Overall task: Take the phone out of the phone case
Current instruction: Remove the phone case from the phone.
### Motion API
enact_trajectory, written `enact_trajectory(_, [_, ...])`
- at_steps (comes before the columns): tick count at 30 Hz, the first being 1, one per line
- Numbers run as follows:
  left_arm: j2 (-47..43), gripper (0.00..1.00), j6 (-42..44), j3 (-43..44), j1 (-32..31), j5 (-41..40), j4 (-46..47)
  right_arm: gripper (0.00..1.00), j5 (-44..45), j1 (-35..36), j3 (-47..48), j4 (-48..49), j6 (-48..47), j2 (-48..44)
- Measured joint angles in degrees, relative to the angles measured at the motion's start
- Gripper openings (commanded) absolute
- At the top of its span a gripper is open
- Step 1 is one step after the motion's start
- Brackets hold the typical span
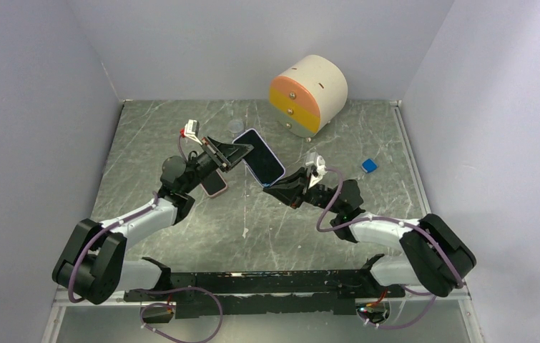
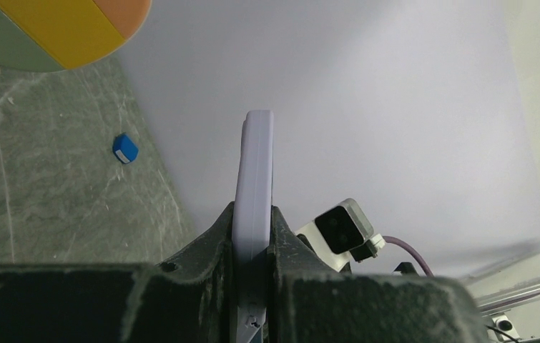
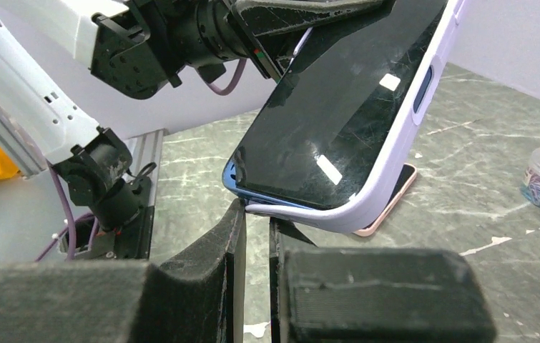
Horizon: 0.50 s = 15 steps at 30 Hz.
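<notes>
Peeling of the lowest corner is judged to be the step in hand. The phone, with the dark screen upward and tilted, is held in the air in front of the round drawer box and a little to its left, inside the lilac phone case. The left tool is closed tightly on the upper end, so that the edge of the case is clamped between both fingers. The right tool is closed to a very narrow gap on the thin lip of the case at the lowest corner, where a blue corner of the phone is already seen outside the lip. To do this step well, the lip should be drawn slowly down and away from the screen, and then along the short edge, so that the next corner is released. Only little material is pinched, therefore a slip is probable if the pull is made quickly. The left clamp should be kept firm, but it is judged that it presses phone and case together, which may hinder the release.
</notes>
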Motion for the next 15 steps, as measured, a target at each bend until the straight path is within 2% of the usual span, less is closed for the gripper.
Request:
enact_trajectory(8, [1.68,0.02,0.26,1.68,0.94,2.58,0.28,0.0,-6.27,-3.63,1.11,8.5,4.46,5.95])
enact_trajectory(15, [3.06,0.02,0.87,2.99,1.95,4.44,1.51,0.0,-11.56,-6.97,4.31,8.81,8.41,8.28])
